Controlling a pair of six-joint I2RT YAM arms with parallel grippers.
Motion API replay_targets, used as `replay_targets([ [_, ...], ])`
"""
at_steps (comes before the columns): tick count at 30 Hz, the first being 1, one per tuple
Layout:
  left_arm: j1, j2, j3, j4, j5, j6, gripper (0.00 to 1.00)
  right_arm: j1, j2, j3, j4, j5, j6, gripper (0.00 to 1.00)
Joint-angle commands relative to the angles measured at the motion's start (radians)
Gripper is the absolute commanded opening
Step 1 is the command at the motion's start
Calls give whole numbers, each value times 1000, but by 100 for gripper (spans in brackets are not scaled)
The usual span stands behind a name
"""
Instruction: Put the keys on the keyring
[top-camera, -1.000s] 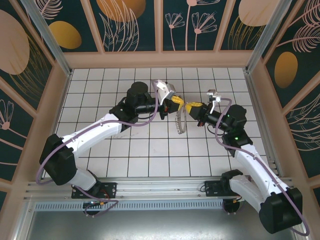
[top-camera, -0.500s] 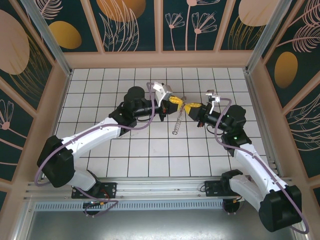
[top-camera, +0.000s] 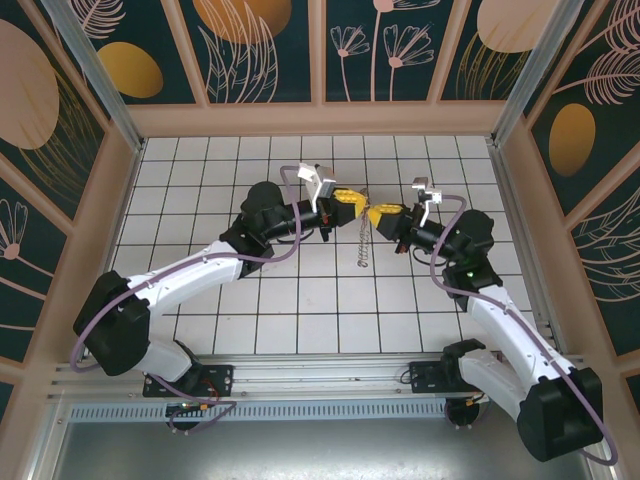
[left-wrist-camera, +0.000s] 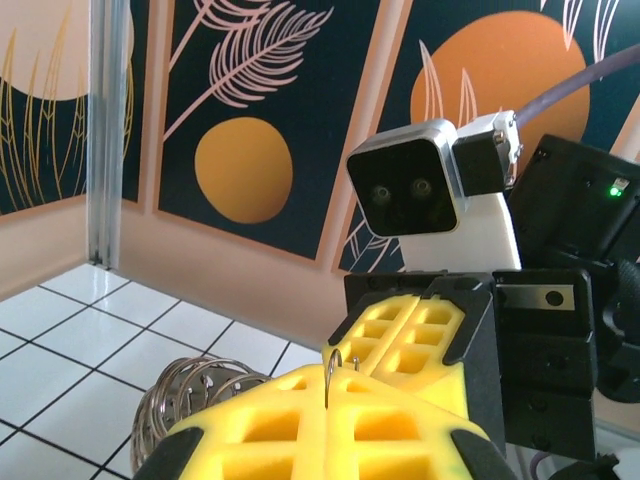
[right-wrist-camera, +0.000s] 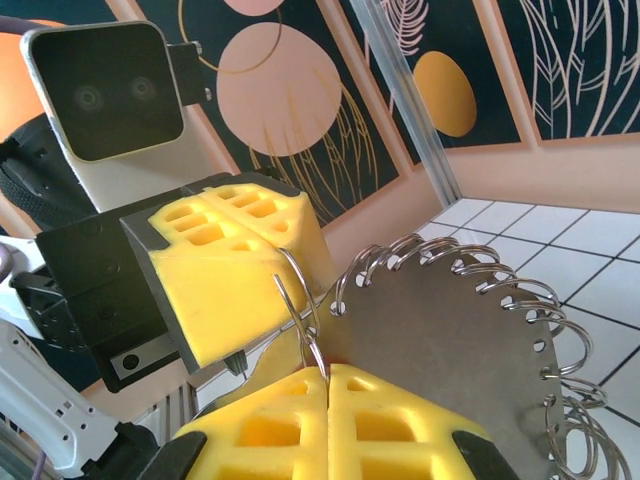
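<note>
The keyring (top-camera: 362, 245) hangs in the air over the middle of the tiled table (top-camera: 300, 290), drooping toward 6 o'clock from the spot where the two grippers meet. In the right wrist view it is a grey plate edged all round with small wire loops.

The left gripper (top-camera: 352, 200) comes in from 9 o'clock and the right gripper (top-camera: 378, 211) from 3 o'clock. Each has its yellow fingers pressed together on a thin wire loop at the keyring's top. Whether a key already sits on that wire is too small to tell.

This looks like the threading step, with the ring held taut between both clamps. The next move likely calls for one clamp to hold firm while the other opens, lets go and backs away toward 3 o'clock.

A second ago the keyring showed as a broad curved arc. Half a second ago it slanted toward 7 o'clock, and now it hangs almost edge-on. The left wrist has turned a little, while the right arm has barely moved.
</note>
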Motion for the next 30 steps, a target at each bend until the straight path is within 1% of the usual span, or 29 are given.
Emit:
replay_targets([
  [1, -3, -10, 14, 274, -48, -78, 0, 1, 29, 0, -22, -64, 13, 0],
  [11, -3, 45, 6, 363, -121, -139, 0, 13, 87, 23, 39, -38, 44, 0],
  [16, -3, 70, -2, 389, -174, -149, 0, 7, 104, 40, 2, -2, 18, 0],
  [17, -3, 74, -2, 388, -187, -146, 0, 1, 100, 40, -12, 5, 9, 5],
  [18, -3, 77, -3, 387, -200, -140, 0, -9, 96, 38, -24, 7, 4, 12],
  [20, -2, 84, -3, 385, -229, -127, 0, -42, 74, 23, -38, 10, 7, 30],
  [21, -3, 84, -4, 383, -238, -122, 0, -60, 62, 15, -40, 7, 10, 34],
  [23, -3, 88, -3, 382, -247, -109, 0, -96, 28, 0, -57, 1, 16, 37],
  [26, -2, 95, 4, 365, -248, -88, 0, -135, -19, -14, -71, 8, 26, 38],
  [30, -2, 105, 16, 350, -231, -72, 0, -150, -30, -8, -27, 27, 71, 39],
])
